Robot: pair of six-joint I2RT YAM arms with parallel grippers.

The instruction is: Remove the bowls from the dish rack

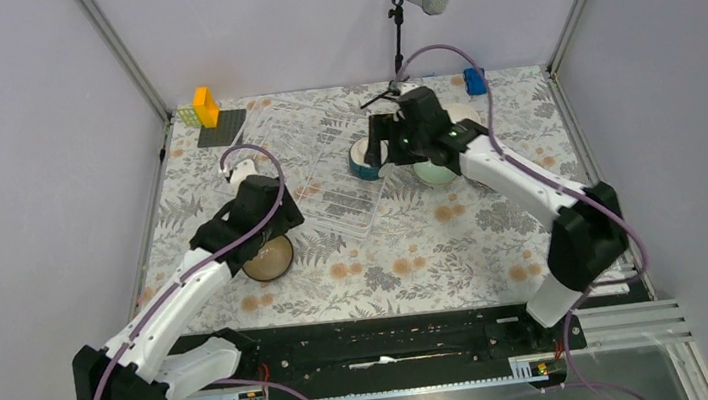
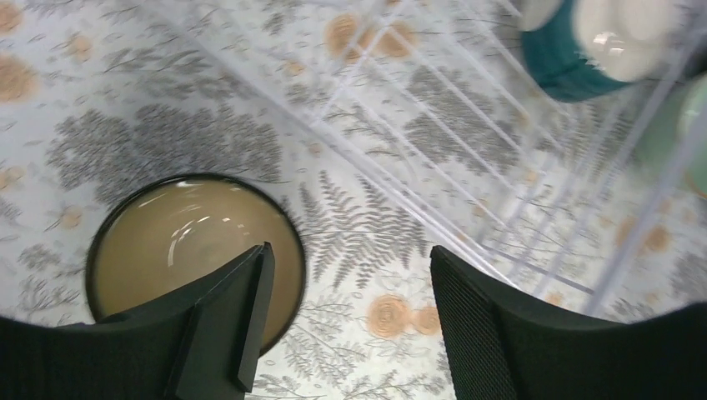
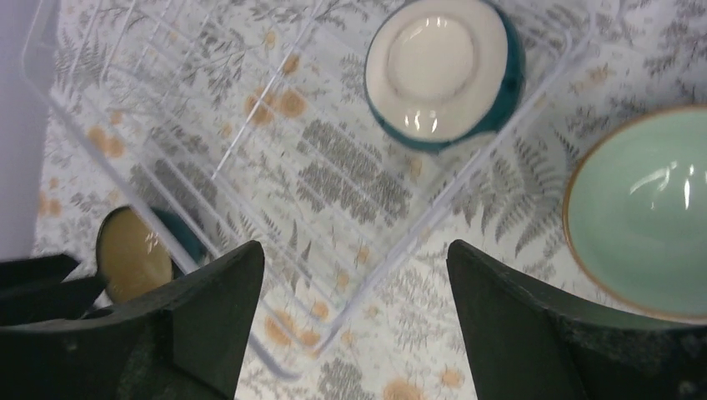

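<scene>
The clear dish rack (image 1: 321, 168) lies in the middle of the floral table. A dark teal bowl (image 1: 363, 160) with a white inside leans in the rack's right part; it also shows in the right wrist view (image 3: 442, 71). A pale green bowl (image 1: 435, 174) stands on the table just right of the rack (image 3: 250, 125). A brown bowl (image 1: 268, 258) with a tan inside stands on the table left of the rack's near corner. My left gripper (image 2: 350, 317) is open and empty, just above and right of the brown bowl (image 2: 192, 250). My right gripper (image 3: 354, 333) is open and empty above the teal bowl.
A small black gridded mat (image 1: 221, 127) with orange and yellow blocks sits at the back left. A blue block (image 1: 474, 81) and a microphone stand (image 1: 398, 29) are at the back. Grey walls close in both sides.
</scene>
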